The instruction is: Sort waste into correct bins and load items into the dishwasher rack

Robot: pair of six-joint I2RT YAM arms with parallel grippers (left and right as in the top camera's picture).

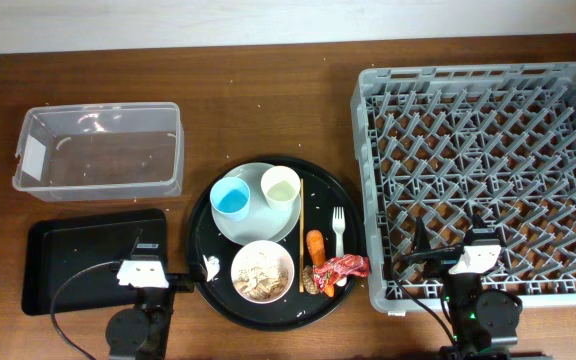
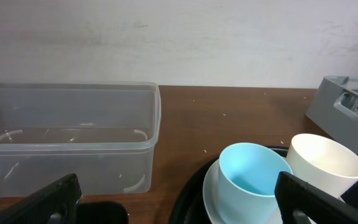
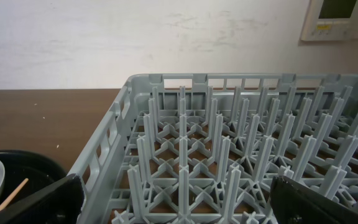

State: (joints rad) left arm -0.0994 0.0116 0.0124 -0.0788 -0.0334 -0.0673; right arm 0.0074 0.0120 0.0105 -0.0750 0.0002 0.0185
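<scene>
Sitting on the glossy round black tray (image 1: 196,225) are a pale round plate (image 1: 258,230) bearing the light blue cup (image 1: 231,197) and cream cup (image 1: 280,186), a white bowl (image 1: 236,268) of beige rice-like scraps (image 1: 263,273), and a crumpled red wrapper (image 1: 343,267). Right of the tray stands the pegged grey dishwasher rack (image 1: 361,180); to its upper left, the clear plastic tub (image 1: 98,186) (rectangular, translucent). The left gripper (image 2: 176,193) and right gripper (image 3: 176,186) both have their jaws spread apart, holding nothing.

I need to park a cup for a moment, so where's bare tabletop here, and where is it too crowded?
Bare tabletop lies between the clear tub and the dishwasher rack, beyond the round black tray. Another strip runs behind the tub. Crowded: the round tray itself, and the narrow gap between it and the rack.
</scene>
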